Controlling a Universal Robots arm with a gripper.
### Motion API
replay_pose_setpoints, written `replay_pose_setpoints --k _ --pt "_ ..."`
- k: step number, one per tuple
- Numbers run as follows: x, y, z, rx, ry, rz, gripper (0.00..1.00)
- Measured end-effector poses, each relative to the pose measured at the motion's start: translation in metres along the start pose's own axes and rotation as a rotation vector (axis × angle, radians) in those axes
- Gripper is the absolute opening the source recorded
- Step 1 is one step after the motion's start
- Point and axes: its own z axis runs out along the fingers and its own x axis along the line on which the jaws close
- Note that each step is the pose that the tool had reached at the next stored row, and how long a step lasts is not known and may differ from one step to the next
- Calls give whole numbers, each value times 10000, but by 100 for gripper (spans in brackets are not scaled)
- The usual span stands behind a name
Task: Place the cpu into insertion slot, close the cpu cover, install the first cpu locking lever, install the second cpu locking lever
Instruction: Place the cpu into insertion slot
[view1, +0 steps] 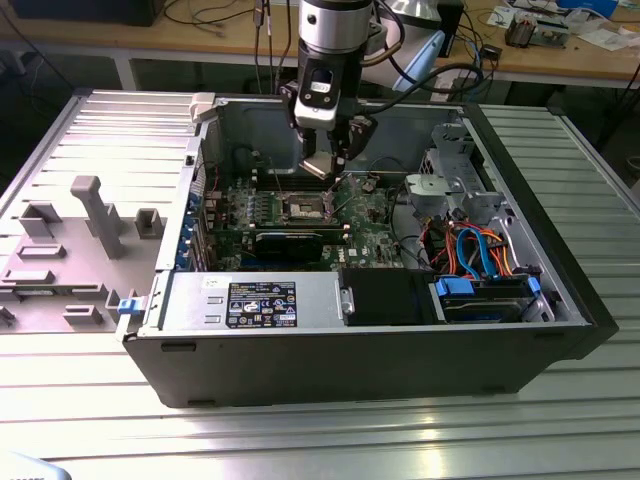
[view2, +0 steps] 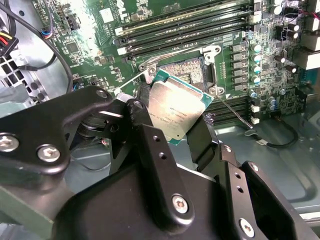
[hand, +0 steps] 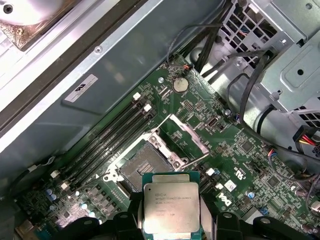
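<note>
While gripper (hand: 171, 222) clamps cpu (hand: 171, 205) by edges, it hangs abv bare insertion slot (hand: 142, 166); cpu cover (hand: 187, 134) open.

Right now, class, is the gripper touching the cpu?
Touching. In the second wrist view the gripper pinches the cpu by two opposite edges.

You have a ribbed metal table (view1: 300, 430) under everything. The open case (view1: 330, 365) lies on its side near the table's middle. On the exterior view's left, just beside the case, a cluster of grey blocks (view1: 92, 205) stands on the same surface, one taller than the rest.
</note>
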Motion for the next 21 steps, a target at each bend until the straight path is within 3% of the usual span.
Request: replay_pose_setpoints --k 21 --pt "0 -1 3 -2 -7 186 55"
